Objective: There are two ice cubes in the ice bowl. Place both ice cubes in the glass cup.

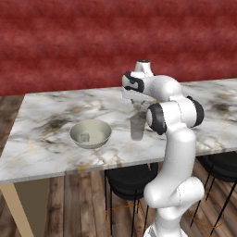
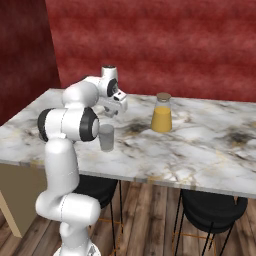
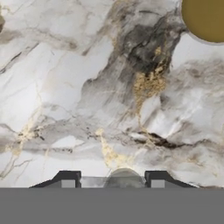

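Marble counter (image 1: 46, 139) before a red wall.

Left base view: bowl (image 1: 90, 133) near the front edge, one cube (image 1: 84, 137) lying in it; no second cube made out there. Cup (image 1: 137, 126) just right of the bowl, contents unclear. Gripper (image 1: 137, 104) poised above the cup.

Right base view: cup (image 2: 106, 137) near the front edge; amber bottle (image 2: 162, 112) further back.

Hand view: jaws well apart, pale greyish piece between the fingertips (image 3: 68, 180), probably a cube. Judged: about halfway, first cube undelivered, second left.
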Motion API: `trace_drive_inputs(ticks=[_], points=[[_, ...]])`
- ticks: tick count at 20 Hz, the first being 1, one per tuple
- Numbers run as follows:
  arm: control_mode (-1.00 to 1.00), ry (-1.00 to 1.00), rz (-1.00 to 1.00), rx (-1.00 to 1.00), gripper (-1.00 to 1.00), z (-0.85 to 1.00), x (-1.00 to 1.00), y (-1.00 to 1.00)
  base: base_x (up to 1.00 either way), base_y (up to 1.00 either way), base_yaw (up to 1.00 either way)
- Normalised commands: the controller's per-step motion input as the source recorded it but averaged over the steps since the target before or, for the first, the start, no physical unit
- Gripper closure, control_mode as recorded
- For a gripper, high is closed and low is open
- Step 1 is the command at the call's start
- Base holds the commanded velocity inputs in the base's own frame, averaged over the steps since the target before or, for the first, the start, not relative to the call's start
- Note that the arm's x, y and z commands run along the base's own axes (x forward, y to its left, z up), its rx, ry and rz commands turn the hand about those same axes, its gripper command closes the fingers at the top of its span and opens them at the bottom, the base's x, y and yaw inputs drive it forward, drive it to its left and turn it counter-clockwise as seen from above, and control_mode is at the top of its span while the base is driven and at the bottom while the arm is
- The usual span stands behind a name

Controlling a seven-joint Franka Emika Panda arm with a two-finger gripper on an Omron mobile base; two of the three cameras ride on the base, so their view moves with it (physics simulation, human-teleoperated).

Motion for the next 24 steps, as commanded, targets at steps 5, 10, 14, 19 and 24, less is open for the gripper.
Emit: trace_drive_inputs(ticks=[5,10,14,19,24], points=[[-1.0,0.0,0.0,0.0,1.0,-0.08,-0.61,0.0,0.0,0.0,0.0],[-1.0,0.0,0.0,0.0,1.0,-0.19,-0.39,0.01,0.0,0.0,0.0],[-1.0,0.0,0.0,0.0,1.0,-0.28,-0.01,0.03,0.0,0.0,0.0],[-1.0,0.0,0.0,0.0,1.0,-0.22,0.04,0.0,0.0,0.0,0.0],[-1.0,0.0,0.0,0.0,1.0,-0.14,0.09,0.0,0.0,0.0,0.0]])
